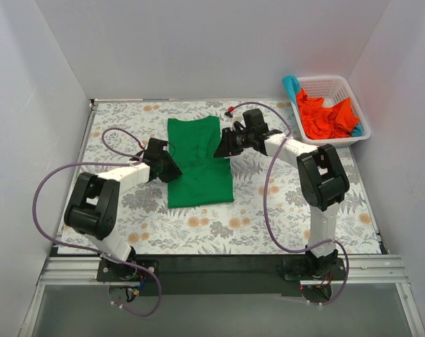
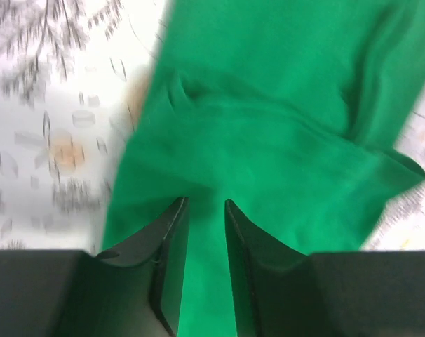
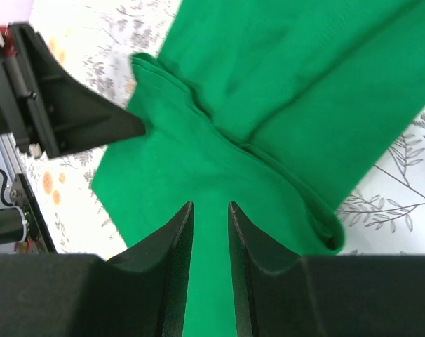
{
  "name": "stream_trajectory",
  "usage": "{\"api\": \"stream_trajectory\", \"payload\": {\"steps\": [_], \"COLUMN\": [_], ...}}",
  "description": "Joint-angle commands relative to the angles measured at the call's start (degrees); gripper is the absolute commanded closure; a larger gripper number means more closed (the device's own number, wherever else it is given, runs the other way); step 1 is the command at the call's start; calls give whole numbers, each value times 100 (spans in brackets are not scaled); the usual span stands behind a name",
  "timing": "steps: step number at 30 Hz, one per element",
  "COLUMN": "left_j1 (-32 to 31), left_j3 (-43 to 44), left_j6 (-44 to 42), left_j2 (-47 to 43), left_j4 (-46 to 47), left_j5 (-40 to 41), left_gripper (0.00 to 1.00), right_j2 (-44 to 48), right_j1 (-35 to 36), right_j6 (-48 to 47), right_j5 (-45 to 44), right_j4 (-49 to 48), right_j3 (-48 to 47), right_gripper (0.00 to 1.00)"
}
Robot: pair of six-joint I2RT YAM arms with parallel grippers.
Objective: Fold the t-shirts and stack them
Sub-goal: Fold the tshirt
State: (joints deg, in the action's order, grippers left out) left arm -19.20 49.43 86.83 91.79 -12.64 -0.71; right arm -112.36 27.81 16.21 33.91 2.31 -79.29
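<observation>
The bright green t-shirt (image 1: 198, 165) lies flat on the floral table, its sides folded inward into a long panel. My left gripper (image 1: 172, 170) is low over its left edge. In the left wrist view my gripper (image 2: 205, 203) has its jaws a narrow gap apart, with green cloth (image 2: 282, 140) showing through and nothing pinched. My right gripper (image 1: 220, 149) is at the shirt's right edge. In the right wrist view my gripper (image 3: 210, 205) also stands narrowly open over the cloth (image 3: 282, 84). Orange-red t-shirts (image 1: 325, 116) and a teal-blue one (image 1: 291, 86) lie in the basket.
The white lattice basket (image 1: 339, 78) stands at the back right corner. White walls enclose the table on three sides. Purple cables loop from both arms over the floral tablecloth (image 1: 268, 225). The left gripper's finger (image 3: 93, 126) shows in the right wrist view.
</observation>
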Motion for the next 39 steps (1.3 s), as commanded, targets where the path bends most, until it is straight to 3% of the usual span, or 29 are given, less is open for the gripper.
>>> {"api": "stream_trajectory", "payload": {"steps": [1,7,12,19,24,30,39], "left_j1": [258,531,575,575,488,435,435], "left_j3": [400,709,340,50,-616,-1418,-1788], "left_j6": [-201,-96,9,-34,97,299,563], "left_j2": [444,1016,657,-564,-1514,-1603,-1348], "left_j4": [253,228,104,-142,-159,95,-106], "left_j5": [-218,-482,-641,-869,-1150,-1230,-878], "left_gripper": [75,76,76,60,58,69,80], "right_j2": [-400,-1174,-1342,-148,871,883,284], "right_j1": [-223,-645,-1041,-919,-304,330,-153], "right_j6": [190,462,541,673,1068,1235,1007], "right_j5": [642,906,986,1074,1232,1126,968], "right_j4": [-511,-907,-934,-1013,-1556,-1952,-2217], "right_j3": [36,-25,-78,465,1502,2619,3558], "right_gripper": [67,68,69,69,69,69,70]}}
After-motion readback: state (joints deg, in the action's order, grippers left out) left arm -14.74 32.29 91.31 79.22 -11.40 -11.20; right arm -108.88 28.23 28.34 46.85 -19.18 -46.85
